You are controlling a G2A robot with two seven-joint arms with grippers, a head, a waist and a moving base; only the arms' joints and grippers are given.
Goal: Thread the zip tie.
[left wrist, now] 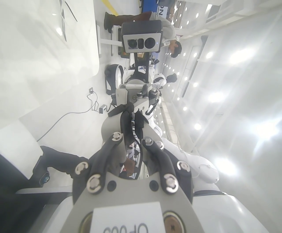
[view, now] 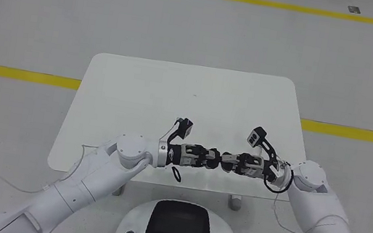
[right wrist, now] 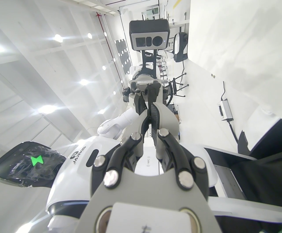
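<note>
My two grippers meet tip to tip in the air over the front edge of the white table [view: 175, 93]. In the top view the left gripper [view: 217, 159] comes in from the left and the right gripper [view: 231, 162] from the right. The zip tie [left wrist: 132, 129] is a thin ridged dark strip running between the fingers of my left gripper [left wrist: 132, 113], which is shut on it. In the right wrist view my right gripper [right wrist: 151, 111] is shut on the same thin strip, with the left gripper [right wrist: 147, 96] facing it just beyond. Most of the tie is hidden by the fingers.
The tabletop lies bare behind the grippers. Yellow floor lines [view: 17, 73] run past the table on both sides. Short black cable loops hang under the left wrist [view: 176, 174] and the right wrist [view: 278, 187].
</note>
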